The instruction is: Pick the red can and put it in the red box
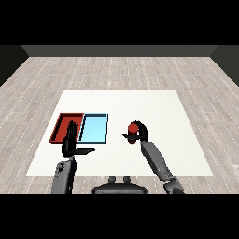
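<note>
Right hand (139, 132) curled round red can (133, 131), fingers (143, 129) wrapped on its far side, thumb across the near side; can upright, roughly mid-counter, right of the light blue tray (94, 128) and well apart from it. Cannot tell whether can base touches the white counter (154, 102) or sits just clear of it. Red tray (63, 127) lying toward the counter's left edge, touching the blue tray's left side. Left hand (71, 141) at the near edge of the red tray, fingers straight and pointing up, thumb stuck out sideways, holding nothing, partly covering the tray's near corner. Step in hand judged as carry: grasp made, transfer to red tray left to do. To do well: lift can high enough to clear both tray rims, keep upright, travel left across the blue tray without dipping, stop only over red floor, lower until seated, then uncurl. Worth keeping away from the left hand near the tray's near edge; aiming at the tray's far half looks safer. Risk: releasing early over blue.
</note>
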